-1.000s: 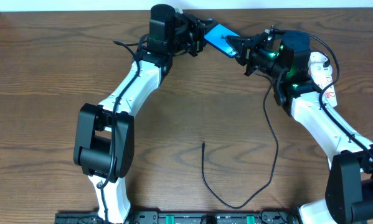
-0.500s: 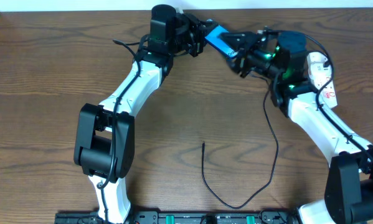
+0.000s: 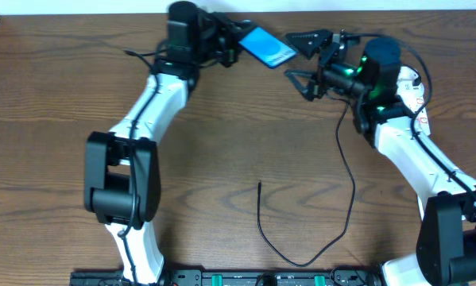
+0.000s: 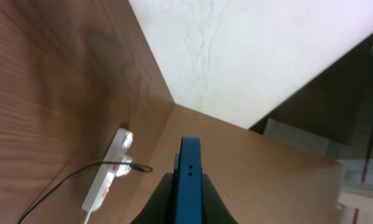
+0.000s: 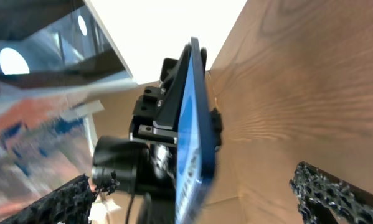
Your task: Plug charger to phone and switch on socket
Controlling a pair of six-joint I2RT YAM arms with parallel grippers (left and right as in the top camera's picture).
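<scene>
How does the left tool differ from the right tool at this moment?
The left tool is shut on the phone; the right tool is wide open and empty. The left tool touches the phone; the right tool stands apart, its open end toward it. Both are near the far edge of the table.

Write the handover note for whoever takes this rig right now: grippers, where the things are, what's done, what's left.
Left gripper: shut on the phone, holding it at the far edge of the table.
Right gripper: open, empty, just beside the phone.
Charger cable: loose on the table, plug tip free near the middle, not in the phone.
Socket: far right, partly under the right arm; switch state cannot be told.
Done: phone gripped.
Left: pick up the plug tip, plug it into the phone, switch on the socket.
</scene>
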